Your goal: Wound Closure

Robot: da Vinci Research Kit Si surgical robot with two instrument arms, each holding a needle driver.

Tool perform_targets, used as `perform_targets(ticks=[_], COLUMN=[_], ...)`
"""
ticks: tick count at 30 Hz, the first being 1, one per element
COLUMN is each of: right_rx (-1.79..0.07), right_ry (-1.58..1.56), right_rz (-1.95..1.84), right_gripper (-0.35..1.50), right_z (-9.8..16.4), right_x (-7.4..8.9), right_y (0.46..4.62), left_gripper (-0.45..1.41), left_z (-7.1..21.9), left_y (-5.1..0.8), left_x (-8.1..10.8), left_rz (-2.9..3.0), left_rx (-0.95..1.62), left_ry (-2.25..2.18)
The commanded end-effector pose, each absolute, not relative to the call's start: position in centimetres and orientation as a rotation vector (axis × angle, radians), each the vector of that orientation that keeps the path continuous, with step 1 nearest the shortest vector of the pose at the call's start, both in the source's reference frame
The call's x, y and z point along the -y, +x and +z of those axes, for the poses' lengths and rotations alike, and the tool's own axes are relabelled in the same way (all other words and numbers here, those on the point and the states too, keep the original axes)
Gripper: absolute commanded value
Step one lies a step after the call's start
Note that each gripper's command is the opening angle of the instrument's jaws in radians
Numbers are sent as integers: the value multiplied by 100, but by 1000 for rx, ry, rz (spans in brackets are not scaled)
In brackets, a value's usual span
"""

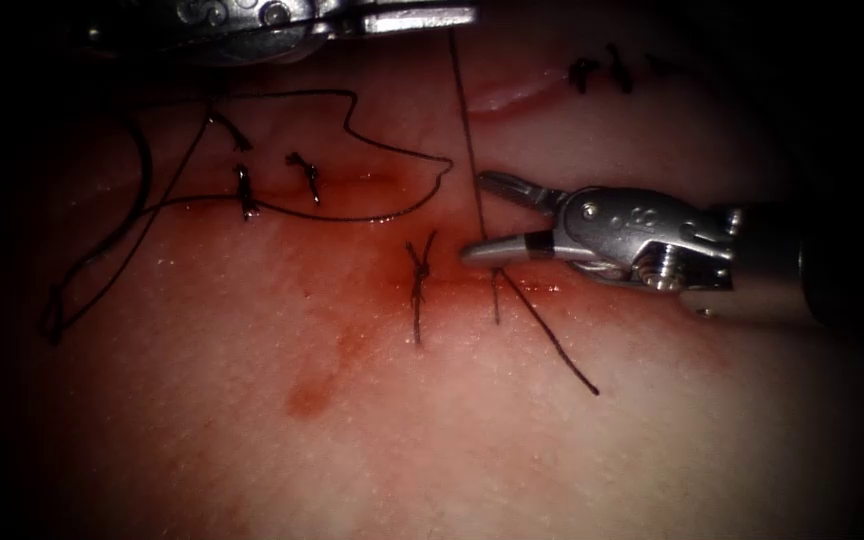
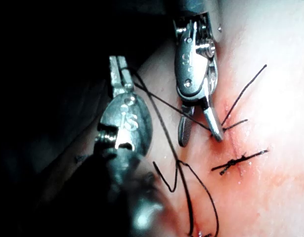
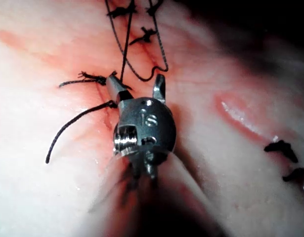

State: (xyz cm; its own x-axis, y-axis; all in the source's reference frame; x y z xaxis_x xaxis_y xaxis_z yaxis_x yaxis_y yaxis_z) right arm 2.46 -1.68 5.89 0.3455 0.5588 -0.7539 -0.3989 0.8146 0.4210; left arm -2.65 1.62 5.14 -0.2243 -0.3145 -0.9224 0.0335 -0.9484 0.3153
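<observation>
Tissue point(image 1: 652, 440): pale pink, faintly speckled with fine light dots, darker toward the edges. Red fluid point(image 1: 372, 270): a red band lay along the cut point(image 1: 352, 190), with a fainter orange-red streak and blot trailing below it. Thread point(image 1: 142, 190): black, in thin loops and one straight strand. Knots point(image 1: 419, 265): black, with short frayed dark tails. Right tool point(image 1: 474, 215): silver-grey metal with bright glints, a dark band behind the lower jaw, a black shaft. Left tool point(image 1: 422, 18): silver-grey, shiny, with small round screw heads. Second cut point(image 1: 517, 92): glossy pink, with a pale highlight.
</observation>
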Motion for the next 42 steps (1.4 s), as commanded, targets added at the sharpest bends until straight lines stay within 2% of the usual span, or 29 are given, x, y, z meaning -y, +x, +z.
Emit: perform_targets(ticks=[1,28,31,37,39,42], right_rx=[-1057,-1089,-1086,-1147,-1174,-1204], right_ry=[189,206,206,174,170,129], right_rz=[622,608,607,648,666,635], right_gripper=[135,128,105,42,-35,-35], right_z=[590,579,579,570,567,561], right_x=[169,175,177,165,160,156], right_y=[261,291,291,297,300,303], left_gripper=[-45,-45,-45,-45,-45,-45], left_z=[518,505,505,506,506,507], left_y=[-272,-278,-278,-282,-283,-284], left_x=[-168,-162,-162,-160,-159,-157], left_rz=[-2270,-2269,-2266,-2255,-2256,-2253], left_rx=[340,355,355,356,358,359], left_ry=[1799,1781,1783,1791,1789,1790])
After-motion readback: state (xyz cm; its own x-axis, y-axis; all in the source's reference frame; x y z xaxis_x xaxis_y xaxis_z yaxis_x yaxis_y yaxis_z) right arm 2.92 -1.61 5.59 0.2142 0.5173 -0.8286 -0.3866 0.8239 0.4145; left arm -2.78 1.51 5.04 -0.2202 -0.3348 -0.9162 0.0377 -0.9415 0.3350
